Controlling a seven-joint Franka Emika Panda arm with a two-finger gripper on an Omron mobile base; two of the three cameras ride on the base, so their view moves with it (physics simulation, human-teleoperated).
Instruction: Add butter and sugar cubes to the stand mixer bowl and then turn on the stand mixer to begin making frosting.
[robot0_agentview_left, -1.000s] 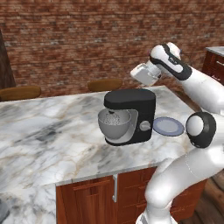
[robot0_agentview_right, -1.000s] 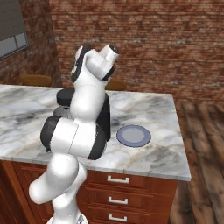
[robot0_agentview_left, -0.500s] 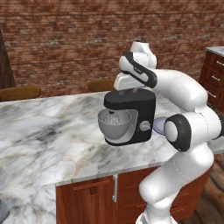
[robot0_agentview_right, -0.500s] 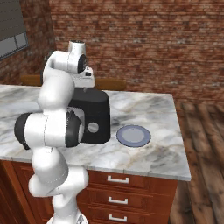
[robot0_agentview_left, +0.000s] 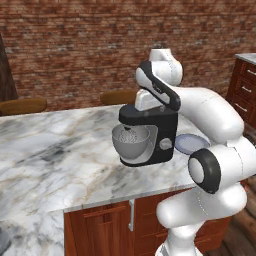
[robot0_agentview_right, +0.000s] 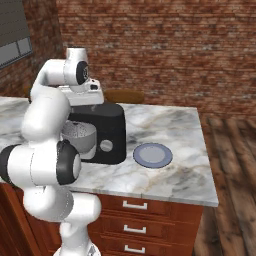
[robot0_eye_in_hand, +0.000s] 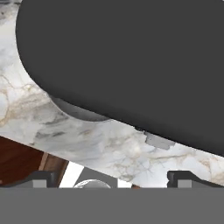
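Grey stand mixer bowl (robot0_agentview_left: 131, 143) (whitish bits inside) sits under stand mixer (robot0_agentview_left: 155, 131) head.

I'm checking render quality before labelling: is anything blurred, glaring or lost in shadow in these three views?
Left base view: sharp, evenly lit; the grey metal bowl shows a soft sheen. Right base view: even, no glare; the flat grey-blue plate reads cleanly. Hand view: the black mixer head is a flat dark mass without detail.
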